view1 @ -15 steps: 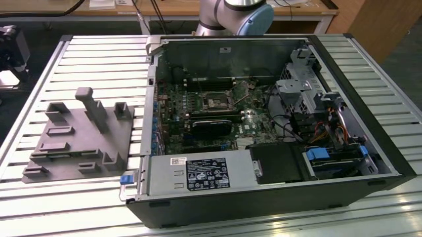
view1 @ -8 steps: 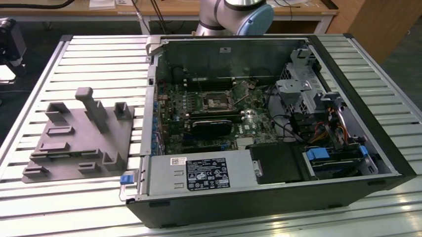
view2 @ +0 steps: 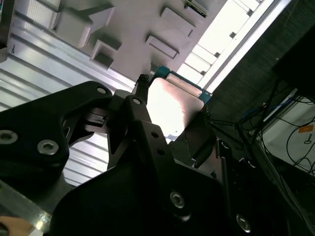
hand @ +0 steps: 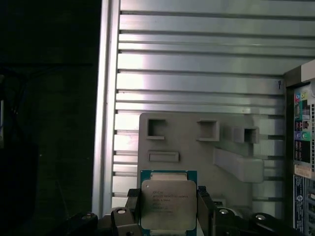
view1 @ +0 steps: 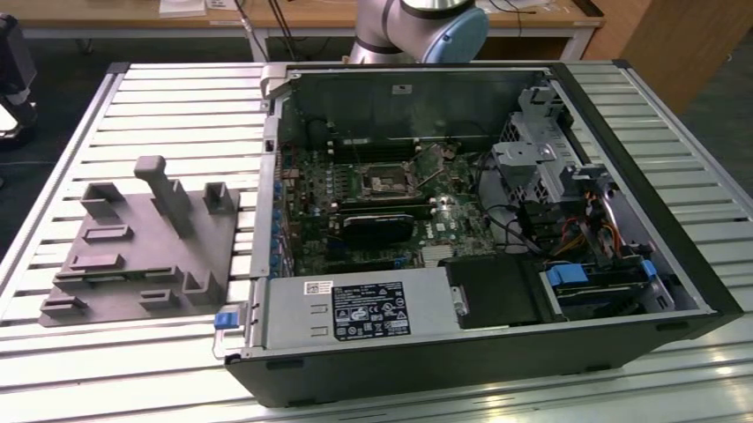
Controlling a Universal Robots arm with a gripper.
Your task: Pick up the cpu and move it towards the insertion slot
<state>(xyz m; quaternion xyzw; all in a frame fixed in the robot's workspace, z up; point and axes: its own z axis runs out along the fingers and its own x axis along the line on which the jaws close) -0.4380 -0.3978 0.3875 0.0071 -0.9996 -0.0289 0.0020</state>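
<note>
- In the first wrist view my fingers (hand: 204, 209) are set wide apart, clamping the cpu (hand: 167, 204) by two opposite edges.
- The cpu hangs over the grey fixture (hand: 197, 147) on the slatted tabletop (hand: 197, 64), and looks lifted clear of it.
- I judge the pickup done. The slot (view1: 386, 182) sits inside the case (view1: 495, 370), well apart, so the carry is left.

Glare washes out the cpu (view2: 170, 105) and table slats (view2: 224, 34); deep shadow elsewhere.
</note>
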